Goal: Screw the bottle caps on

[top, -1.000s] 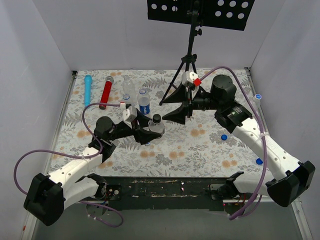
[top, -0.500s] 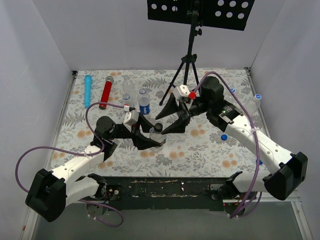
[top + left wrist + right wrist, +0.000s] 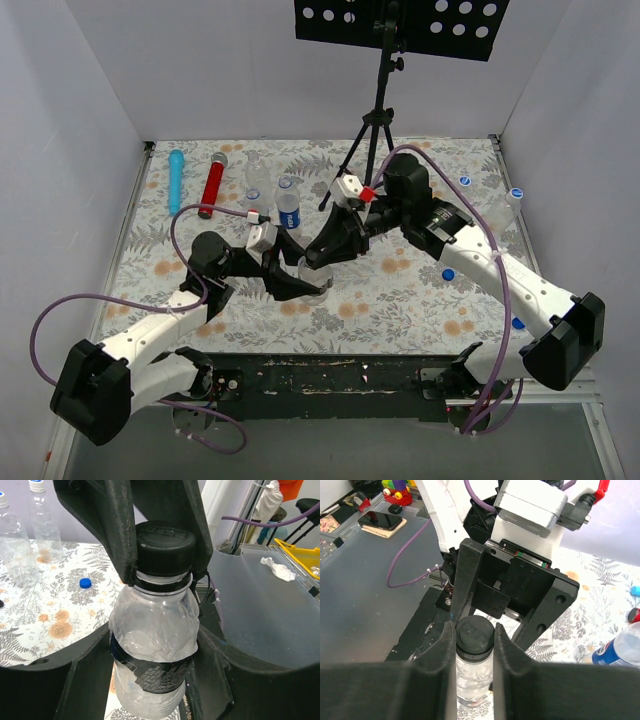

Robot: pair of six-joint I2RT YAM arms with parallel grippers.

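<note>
Since the earlier frames the right arm has swung left and down, away from the tripod (image 3: 378, 130), and its tool (image 3: 326, 250) now sits over the bottle held by the left arm.

Left tool (image 3: 155, 680): clamped round the clear bottle (image 3: 152, 625) at its body, low on the label band. Bottle upright, above the flowered surface (image 3: 400, 290), near the middle.

Right tool: fingers together on the black cap (image 3: 475, 634), one on each side. Both wrist views show them against the cap's rim, no gap seen. Cap sits on the bottle's neck; whether its thread is fully down cannot be told.

Key relation: bottle's long axis is vertical and the right tool comes at the cap from the side, across that axis. Judged next step is a twist about it while the left tool keeps the body from turning.

Loose blue caps (image 3: 448, 273) lie well apart to the right. Two more bottles (image 3: 288, 205) stand behind.
</note>
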